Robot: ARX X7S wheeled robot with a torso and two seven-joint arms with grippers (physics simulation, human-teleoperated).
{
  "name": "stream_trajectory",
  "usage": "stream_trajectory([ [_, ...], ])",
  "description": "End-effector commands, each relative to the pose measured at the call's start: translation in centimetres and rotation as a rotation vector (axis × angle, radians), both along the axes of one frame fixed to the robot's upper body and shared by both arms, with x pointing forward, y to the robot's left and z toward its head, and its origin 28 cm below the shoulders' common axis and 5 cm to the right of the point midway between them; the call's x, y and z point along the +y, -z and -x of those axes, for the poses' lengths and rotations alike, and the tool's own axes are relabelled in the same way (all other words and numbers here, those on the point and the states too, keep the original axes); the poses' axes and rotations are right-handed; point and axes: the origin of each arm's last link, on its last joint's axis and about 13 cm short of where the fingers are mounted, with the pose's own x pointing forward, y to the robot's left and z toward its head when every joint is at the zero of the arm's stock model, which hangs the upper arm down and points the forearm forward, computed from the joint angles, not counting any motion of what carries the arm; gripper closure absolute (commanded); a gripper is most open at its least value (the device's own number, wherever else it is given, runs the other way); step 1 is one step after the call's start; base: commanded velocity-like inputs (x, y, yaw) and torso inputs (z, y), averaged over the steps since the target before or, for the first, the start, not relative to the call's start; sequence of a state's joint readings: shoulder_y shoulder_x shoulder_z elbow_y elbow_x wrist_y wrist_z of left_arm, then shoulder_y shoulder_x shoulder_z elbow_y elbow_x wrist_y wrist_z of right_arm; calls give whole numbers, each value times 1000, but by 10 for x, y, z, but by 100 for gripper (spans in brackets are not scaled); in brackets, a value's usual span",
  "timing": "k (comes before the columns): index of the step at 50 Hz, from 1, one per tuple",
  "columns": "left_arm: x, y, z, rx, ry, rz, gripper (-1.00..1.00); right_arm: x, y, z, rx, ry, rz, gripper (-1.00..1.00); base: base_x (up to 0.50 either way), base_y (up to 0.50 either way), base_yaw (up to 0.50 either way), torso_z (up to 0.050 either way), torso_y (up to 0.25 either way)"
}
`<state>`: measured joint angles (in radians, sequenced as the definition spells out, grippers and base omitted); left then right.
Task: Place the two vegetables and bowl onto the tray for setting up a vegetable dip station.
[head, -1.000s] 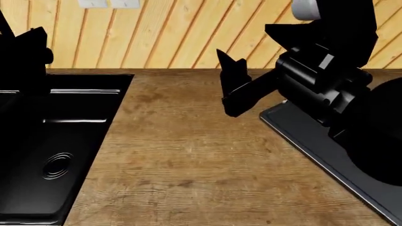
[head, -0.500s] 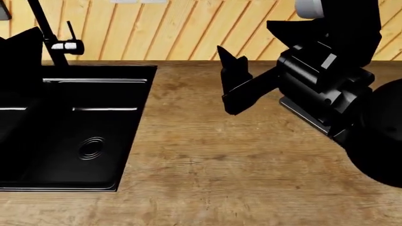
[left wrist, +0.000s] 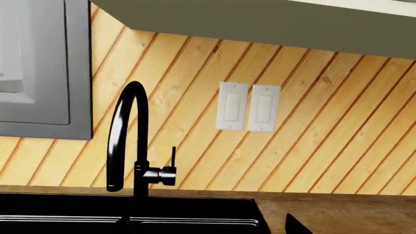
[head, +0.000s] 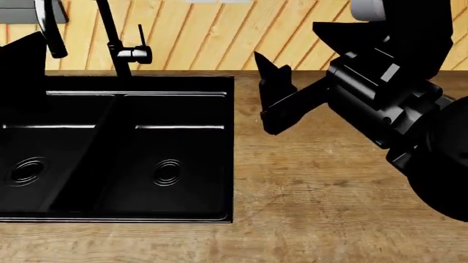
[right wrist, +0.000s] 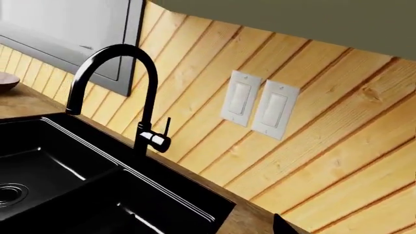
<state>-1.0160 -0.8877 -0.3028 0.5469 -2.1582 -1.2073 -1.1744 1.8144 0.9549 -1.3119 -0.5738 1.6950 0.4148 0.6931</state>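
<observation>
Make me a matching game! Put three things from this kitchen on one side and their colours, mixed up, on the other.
Things:
1. sink
2. wall switches
3. countertop

Colours:
A. white
B. brown wood
C. black

Pairs: 1-C, 2-A, 3-B

We log one bowl [right wrist: 6,81]: reddish-brown wood, rounded, sitting upright, only a sliver showing at the picture's edge. It rests on the counter [right wrist: 23,105] past the sink's [right wrist: 97,195] far end.
</observation>
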Motion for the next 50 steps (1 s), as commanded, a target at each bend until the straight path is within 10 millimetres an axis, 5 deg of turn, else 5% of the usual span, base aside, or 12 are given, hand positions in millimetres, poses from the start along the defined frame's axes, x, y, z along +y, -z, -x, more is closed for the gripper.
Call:
stream_trajectory([
  [1,0,0,1,-2,1,3,-100,-1,-1,3,-4,1,-5,-100,-1,500,0,0,0],
  [50,0,0,4,-8,5,-1,-100,-2,1,5,-4,1,-8,-100,-1,500,0,0,0],
])
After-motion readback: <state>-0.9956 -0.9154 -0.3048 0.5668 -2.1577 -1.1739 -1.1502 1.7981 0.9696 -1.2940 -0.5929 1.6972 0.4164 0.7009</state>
